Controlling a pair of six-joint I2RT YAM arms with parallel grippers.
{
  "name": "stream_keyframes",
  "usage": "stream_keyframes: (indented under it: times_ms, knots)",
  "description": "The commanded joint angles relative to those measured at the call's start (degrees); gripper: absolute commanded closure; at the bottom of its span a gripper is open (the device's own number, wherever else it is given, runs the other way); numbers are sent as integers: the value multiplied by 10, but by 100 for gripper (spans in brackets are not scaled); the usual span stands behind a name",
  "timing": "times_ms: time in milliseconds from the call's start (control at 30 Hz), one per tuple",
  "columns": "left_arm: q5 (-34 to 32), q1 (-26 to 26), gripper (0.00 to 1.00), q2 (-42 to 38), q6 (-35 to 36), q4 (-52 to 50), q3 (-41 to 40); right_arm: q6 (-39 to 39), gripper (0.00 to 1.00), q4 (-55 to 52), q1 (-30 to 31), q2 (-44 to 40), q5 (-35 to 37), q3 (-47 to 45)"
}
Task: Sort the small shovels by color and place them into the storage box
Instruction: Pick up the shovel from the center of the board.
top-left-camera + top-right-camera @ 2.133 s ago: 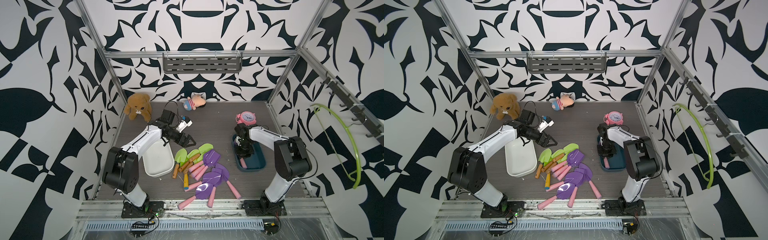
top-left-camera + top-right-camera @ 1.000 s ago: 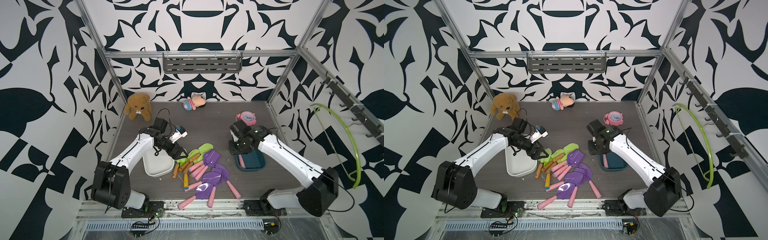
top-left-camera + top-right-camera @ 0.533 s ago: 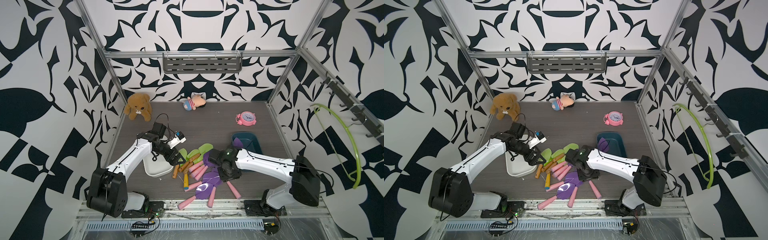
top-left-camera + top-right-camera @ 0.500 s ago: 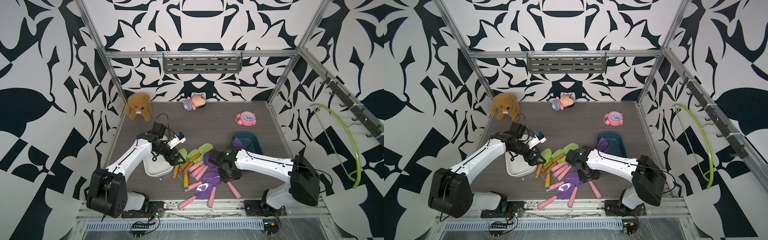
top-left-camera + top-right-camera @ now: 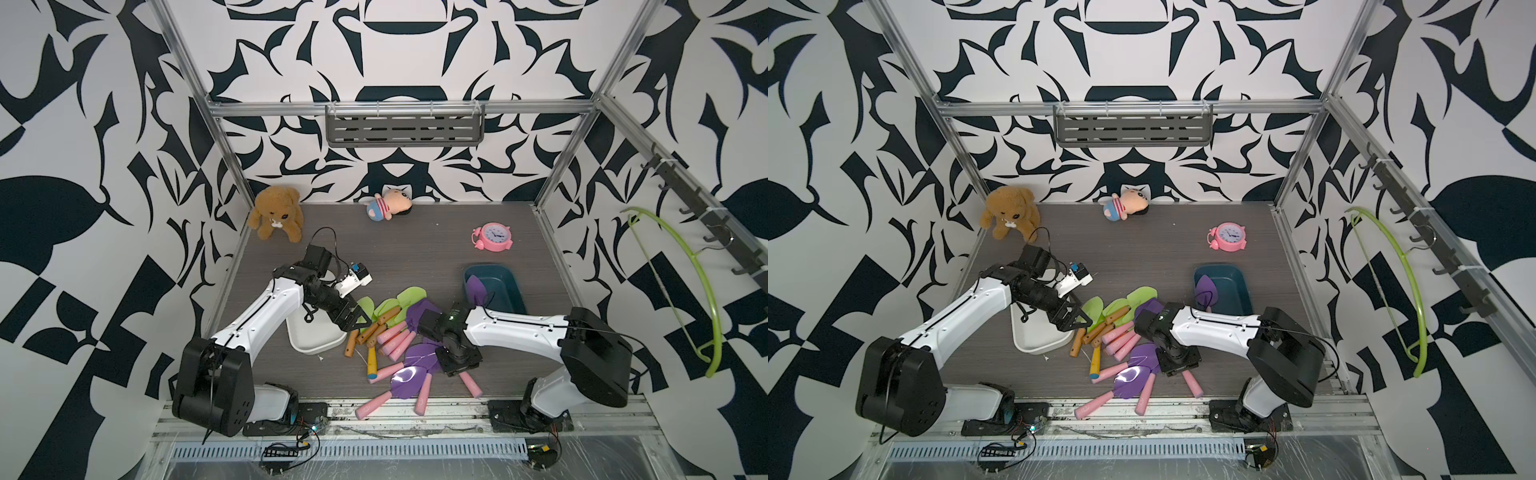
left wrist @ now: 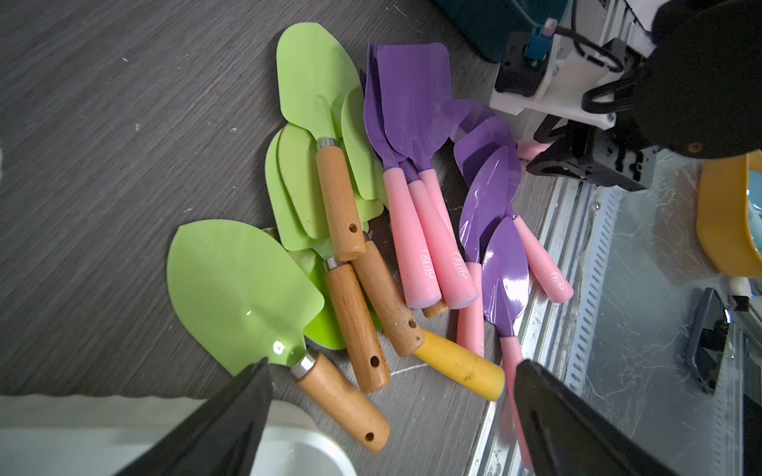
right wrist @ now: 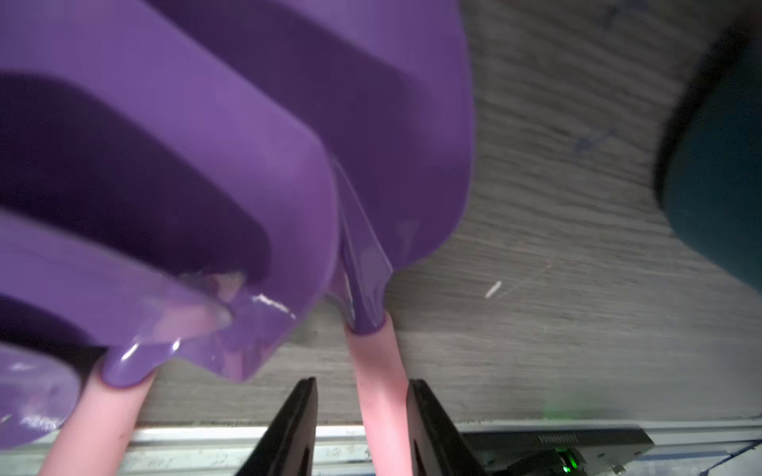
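Edges: the dark grey wood-grain tabletop (image 5: pixel 415 257) is shut in on three sides by black-and-white patterned walls (image 5: pixel 104 124). A metal front rail (image 5: pixel 449 411) closes the near side, and two pink handles from the pile reach onto it.
Open room: bare surface lies between the pile and the brown teddy bear (image 5: pixel 276 212), the striped doll (image 5: pixel 386 205) and the pink alarm clock (image 5: pixel 494 237) along the back.
Tight spots: the white plastic tray (image 5: pixel 311 338) sits just beside the pile's left; the teal storage box (image 5: pixel 505 276) stands near its right.
Pile: the small shovels (image 5: pixel 395 338) lie heaped at centre front. The lime-green blades with brown wooden handles (image 6: pixel 239 288) lie leftward and the glossy purple blades with pink handles (image 6: pixel 416 230) rightward. One yellow handle with a blue tip (image 5: pixel 371 363) lies between them.
In the box: one purple shovel (image 5: pixel 1206 291) leans inside the teal storage box.
Left gripper (image 5: pixel 356 325): spread wide, holding nothing, over the green shovels at the tray's corner.
Right gripper (image 7: pixel 363 385): part-spread, low at the pile's front right. It straddles the pink handle of a purple-bladed shovel (image 7: pixel 379 362); a gap shows beside one finger, so it is not clamped.
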Motion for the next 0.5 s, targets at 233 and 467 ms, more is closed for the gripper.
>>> stream_keyframes:
  times_ms: [233, 467]
  knots:
    - [14, 5, 1, 5, -5, -10, -9, -11, 70, 17, 2, 21, 32, -16]
    - [21, 6, 1, 11, -9, -10, -4, 11, 80, -9, 2, -33, 63, -22]
